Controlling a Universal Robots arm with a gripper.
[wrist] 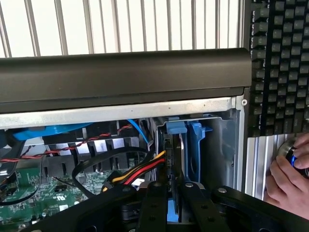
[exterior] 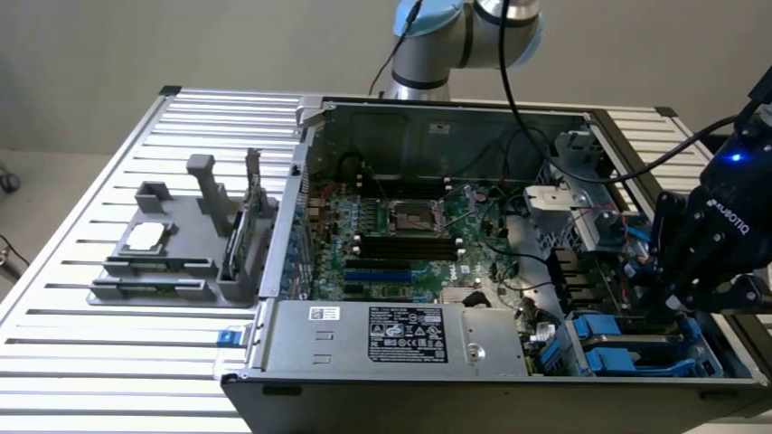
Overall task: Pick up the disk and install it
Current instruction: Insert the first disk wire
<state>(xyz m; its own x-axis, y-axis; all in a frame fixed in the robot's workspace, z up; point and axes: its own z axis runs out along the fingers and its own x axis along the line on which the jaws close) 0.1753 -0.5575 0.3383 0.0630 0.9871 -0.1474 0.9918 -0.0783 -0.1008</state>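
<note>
Directly beyond the gripper (wrist: pixel 175 205), jaws pinching its edge, the disk (wrist: pixel 186 159) stands on edge inside the drive bay (wrist: pixel 224 145).

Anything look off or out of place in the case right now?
One oddity: a person's hand sits by the keyboard, close beside the case, while the gripper works at the disk. Nothing looks spilled or damaged.

"ROBOTIQ" in white letters down black pincer (exterior: pixel 711 237) body, exterior view. Power supply (exterior: pixel 399 336) carries dark label with tiny print, unreadable; small white sticker beside it also unreadable. Keyboard (wrist: pixel 282 63) key legends illegible.
</note>
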